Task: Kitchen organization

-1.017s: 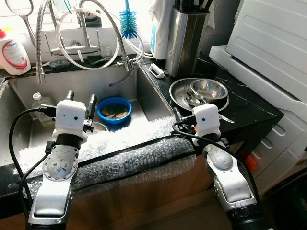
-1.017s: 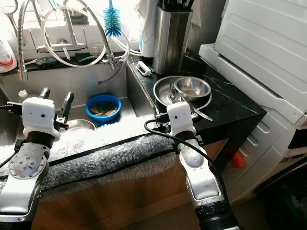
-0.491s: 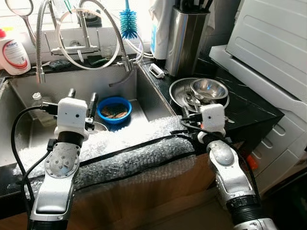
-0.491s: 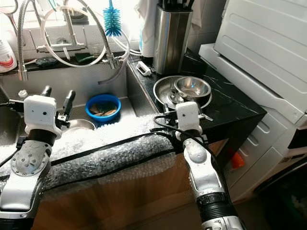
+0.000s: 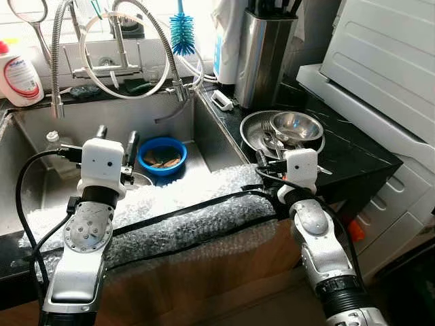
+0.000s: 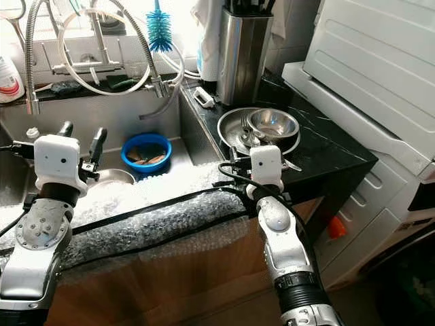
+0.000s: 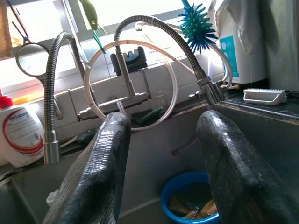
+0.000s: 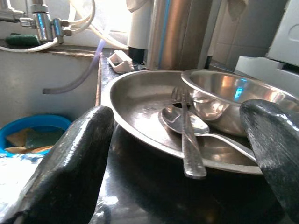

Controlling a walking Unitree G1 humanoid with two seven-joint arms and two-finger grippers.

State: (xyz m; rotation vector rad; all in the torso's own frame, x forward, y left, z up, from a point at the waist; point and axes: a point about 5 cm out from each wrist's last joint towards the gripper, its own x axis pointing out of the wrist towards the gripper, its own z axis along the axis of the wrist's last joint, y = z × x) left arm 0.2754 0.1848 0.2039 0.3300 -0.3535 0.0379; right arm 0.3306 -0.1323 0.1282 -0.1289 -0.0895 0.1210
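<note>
Since a second ago the right gripper (image 8: pixel 177 154) has moved a little to the right and slightly down by the black counter (image 5: pixel 353 153), and now sits just short of the steel plate (image 5: pixel 255 132), its two fingers (image 8: pixel 70 163) spread wide apart with nothing between them. Across that plate lie a fork (image 8: pixel 187 140) and a spoon (image 8: pixel 187 122), handles pointing toward the gripper, and a small steel bowl (image 5: pixel 297 127) rests on the plate's far right side. Whether the fingertips touch the counter is hard to judge from the wrist view.

Behind the plate, at the counter's back edge, stands a tall steel knife block (image 5: pixel 264 54), with a small white brush (image 5: pixel 222 100) near the sink's rim.

Over the sink (image 5: pixel 41 122) hangs the left gripper (image 7: pixel 159 177), unchanged, fingers (image 7: pixel 100 172) also parted and empty. Below it, on the sink's floor toward the right wall, is a blue bowl (image 5: pixel 162 154) holding scraps. Bubble wrap (image 5: pixel 183 217) covers the sink's front edge. Along the back ledge run the coiled tap hose (image 5: pixel 61 54), a blue bottle brush (image 5: pixel 181 32), and a white detergent bottle (image 5: pixel 17 71) at the left corner.
</note>
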